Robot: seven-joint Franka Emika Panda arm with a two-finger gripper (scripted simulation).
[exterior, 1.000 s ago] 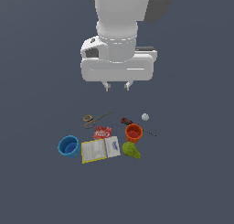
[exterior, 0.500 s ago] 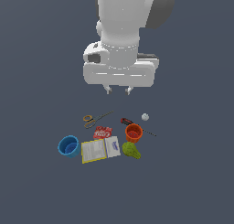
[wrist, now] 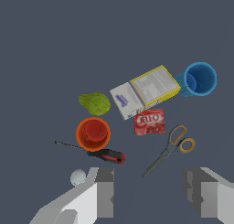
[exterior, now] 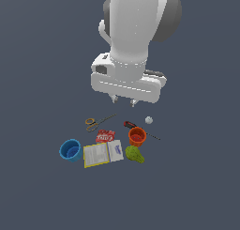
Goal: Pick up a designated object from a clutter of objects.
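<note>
The orange cup (exterior: 137, 136) stands upright in the clutter, between the red-handled screwdriver (exterior: 131, 126) and the green pear-shaped lump (exterior: 134, 154). In the wrist view the orange cup (wrist: 93, 134) sits beside the screwdriver (wrist: 106, 155) and the lump (wrist: 95, 103). My gripper (exterior: 123, 100) hangs open and empty well above the clutter, over the scissors-screwdriver area. In the wrist view its gripper (wrist: 148, 191) shows two spread fingers with nothing between them.
A blue cup (exterior: 70, 150) stands at the exterior view's left of the pile. A yellow-edged box (exterior: 103, 153), a red packet (exterior: 105, 136), scissors (exterior: 93, 123) and a white ball (exterior: 149, 120) lie around the orange cup. The floor is plain dark grey.
The arm has moved toward the exterior view's right and a little lower over the clutter. The objects have not moved. The gripper stays open.
</note>
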